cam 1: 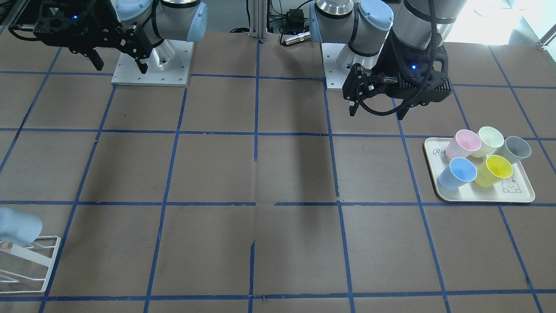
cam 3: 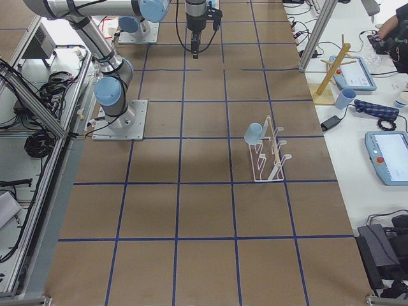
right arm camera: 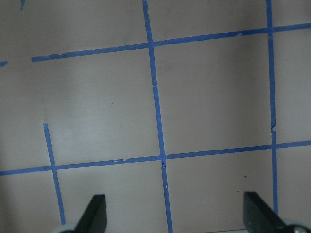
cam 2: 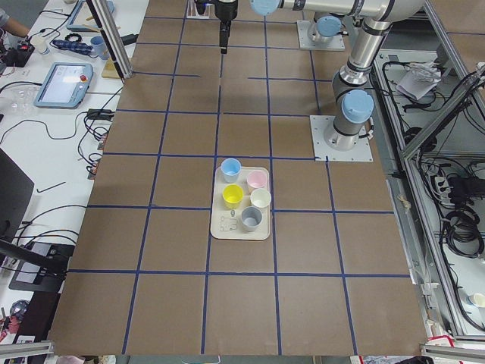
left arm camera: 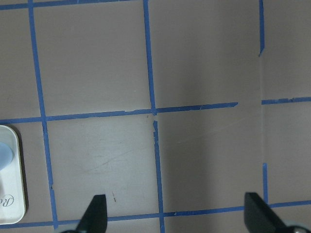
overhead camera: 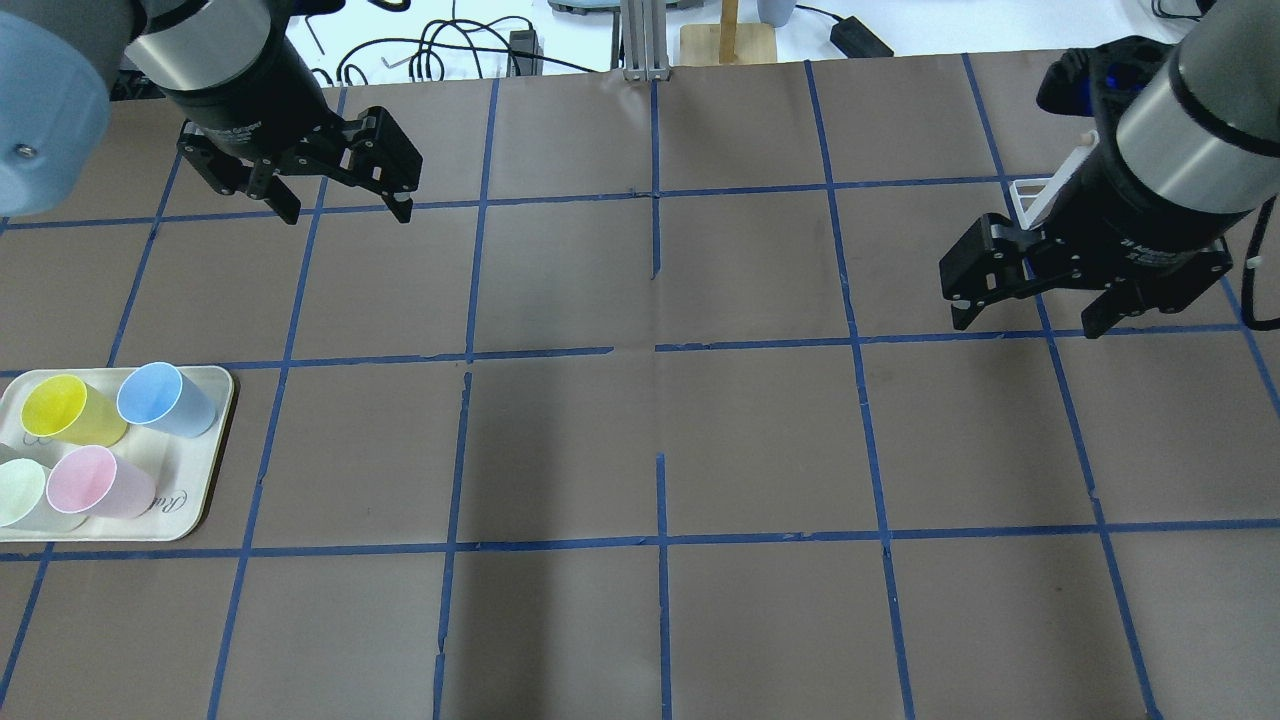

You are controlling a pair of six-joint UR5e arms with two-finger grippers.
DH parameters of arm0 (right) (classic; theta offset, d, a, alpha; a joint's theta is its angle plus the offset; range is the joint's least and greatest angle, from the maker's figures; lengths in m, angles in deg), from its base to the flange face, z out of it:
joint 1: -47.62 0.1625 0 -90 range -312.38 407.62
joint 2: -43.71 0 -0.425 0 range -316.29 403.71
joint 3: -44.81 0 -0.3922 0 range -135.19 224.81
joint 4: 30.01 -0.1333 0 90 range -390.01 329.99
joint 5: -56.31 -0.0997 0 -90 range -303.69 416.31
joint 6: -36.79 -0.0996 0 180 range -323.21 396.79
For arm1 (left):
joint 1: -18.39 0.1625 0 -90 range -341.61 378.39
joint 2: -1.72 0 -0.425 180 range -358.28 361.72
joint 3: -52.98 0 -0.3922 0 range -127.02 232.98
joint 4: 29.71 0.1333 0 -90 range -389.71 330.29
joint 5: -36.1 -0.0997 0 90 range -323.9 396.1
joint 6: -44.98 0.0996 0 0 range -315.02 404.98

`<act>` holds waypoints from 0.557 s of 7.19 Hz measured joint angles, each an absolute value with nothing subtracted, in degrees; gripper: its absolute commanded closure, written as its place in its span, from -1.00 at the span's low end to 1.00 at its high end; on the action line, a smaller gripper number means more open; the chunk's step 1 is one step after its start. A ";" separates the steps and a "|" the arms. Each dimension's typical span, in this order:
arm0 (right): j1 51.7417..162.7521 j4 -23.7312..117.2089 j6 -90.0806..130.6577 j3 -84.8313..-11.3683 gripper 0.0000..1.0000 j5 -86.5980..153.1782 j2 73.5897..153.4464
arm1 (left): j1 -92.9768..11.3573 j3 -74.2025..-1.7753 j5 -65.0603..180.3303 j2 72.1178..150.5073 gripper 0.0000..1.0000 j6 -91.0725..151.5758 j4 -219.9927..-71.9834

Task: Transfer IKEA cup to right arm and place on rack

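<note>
The only writing is on the tray. It has curly letters that start with "Ra" (the pink cup hides the rest). A little bear is drawn in one corner. The white print on the hands is too small to read.

The IKEA cup hangs tilted on a top peg of the rack. The rack stands on the robot's right half of the surface, near the long edge away from the robot.

The right hand is up in the air, well apart from the cup and closer to the robot's edge. Its fingers are spread wide and hold nothing.

The left hand is also spread wide with nothing in it. It is even farther from the cup, on the left half where the tray sits with a yellow cup and a blue cup.
</note>
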State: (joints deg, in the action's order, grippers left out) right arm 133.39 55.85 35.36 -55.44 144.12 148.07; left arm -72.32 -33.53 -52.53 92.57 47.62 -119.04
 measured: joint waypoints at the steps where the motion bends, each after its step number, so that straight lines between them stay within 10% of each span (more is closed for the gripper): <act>1: 134.53 55.61 34.52 -55.08 -1.00 144.35 148.03 | -72.32 -33.52 -52.51 92.59 -1.00 47.62 -119.02; 4: 135.12 55.44 33.92 -50.56 -1.00 146.06 143.82 | -72.26 -33.47 -52.49 92.57 -1.00 47.62 -119.01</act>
